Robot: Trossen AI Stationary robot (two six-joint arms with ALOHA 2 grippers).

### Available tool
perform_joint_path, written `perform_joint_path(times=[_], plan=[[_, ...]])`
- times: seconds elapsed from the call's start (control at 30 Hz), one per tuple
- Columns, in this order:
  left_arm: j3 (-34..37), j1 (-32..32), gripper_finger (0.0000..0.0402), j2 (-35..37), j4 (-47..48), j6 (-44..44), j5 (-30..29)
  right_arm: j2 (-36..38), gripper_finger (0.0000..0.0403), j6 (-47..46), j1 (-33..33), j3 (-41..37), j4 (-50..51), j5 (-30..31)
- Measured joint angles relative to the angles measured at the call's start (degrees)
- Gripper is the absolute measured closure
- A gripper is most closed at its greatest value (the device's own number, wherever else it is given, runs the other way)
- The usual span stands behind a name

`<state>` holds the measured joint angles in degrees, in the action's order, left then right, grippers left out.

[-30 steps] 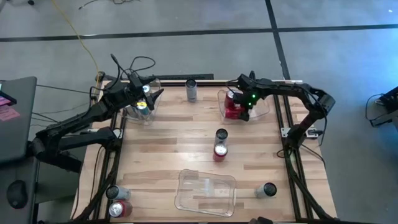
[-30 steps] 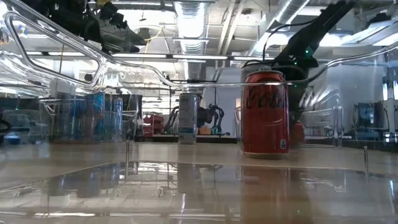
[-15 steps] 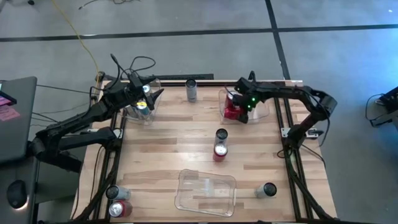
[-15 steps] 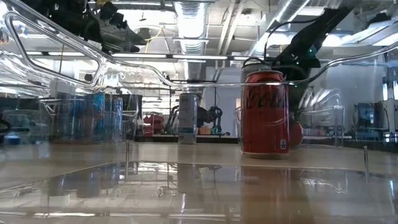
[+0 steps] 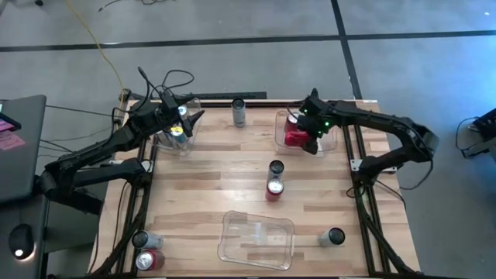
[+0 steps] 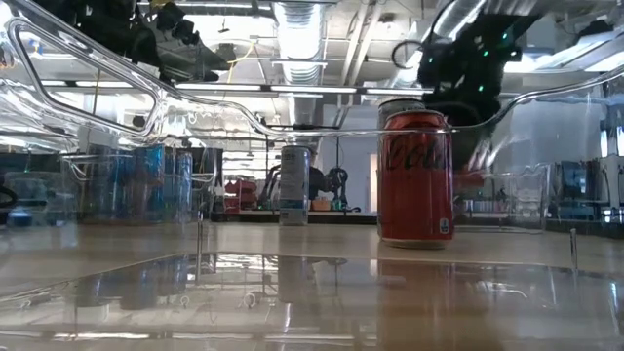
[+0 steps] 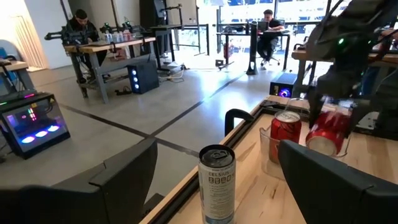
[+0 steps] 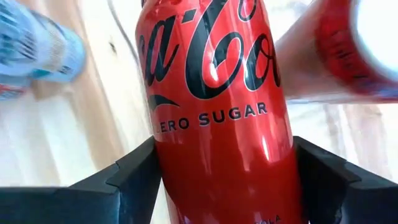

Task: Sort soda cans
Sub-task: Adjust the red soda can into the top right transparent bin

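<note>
Gripping a red can [image 8: 214, 112], the right gripper [image 5: 308, 133] hangs over the clear bin [image 5: 280, 122] at the wooden table's [image 5: 217, 182] far edge; behind, a workshop with benches and seated people. Left gripper [image 5: 180, 124]: fingers spread, holding nothing.

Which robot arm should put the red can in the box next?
The right one. Its end effector is already shut on a red can over the far-right clear bin, where another red can sits. The left end effector is at the far-left bin.
</note>
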<state>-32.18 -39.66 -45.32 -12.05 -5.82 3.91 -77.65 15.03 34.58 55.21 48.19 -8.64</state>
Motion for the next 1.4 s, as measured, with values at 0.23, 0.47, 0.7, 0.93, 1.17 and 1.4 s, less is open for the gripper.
perform_joint_path(times=[0.23,0.47,0.7,0.93,1.17,1.4], plan=[[0.00,0.00,0.0070,0.00,-0.64,-0.17,1.43,7.17,0.0095,-3.30,-1.98,1.93,2.61,-0.57],[0.00,5.36,0.0070,-3.49,-8.14,-3.21,18.84,13.85,0.0095,-9.33,-6.81,2.21,-9.76,-3.75],[0.00,12.68,0.0070,-11.03,-20.12,-8.44,18.65,13.08,0.0096,-16.98,-16.32,1.74,-33.23,-3.38],[0.00,16.05,0.0070,-18.29,-31.98,-9.06,18.65,5.47,0.0096,-17.01,-24.11,1.60,-43.95,0.44],[0.00,18.35,0.0062,-24.50,-38.33,-10.11,19.12,-3.81,0.0096,-17.18,-26.53,1.60,-55.56,1.16],[-0.02,19.73,0.0037,-25.78,-39.64,-12.37,20.57,-8.26,0.0097,-17.14,-26.00,1.47,-61.21,-0.29]])
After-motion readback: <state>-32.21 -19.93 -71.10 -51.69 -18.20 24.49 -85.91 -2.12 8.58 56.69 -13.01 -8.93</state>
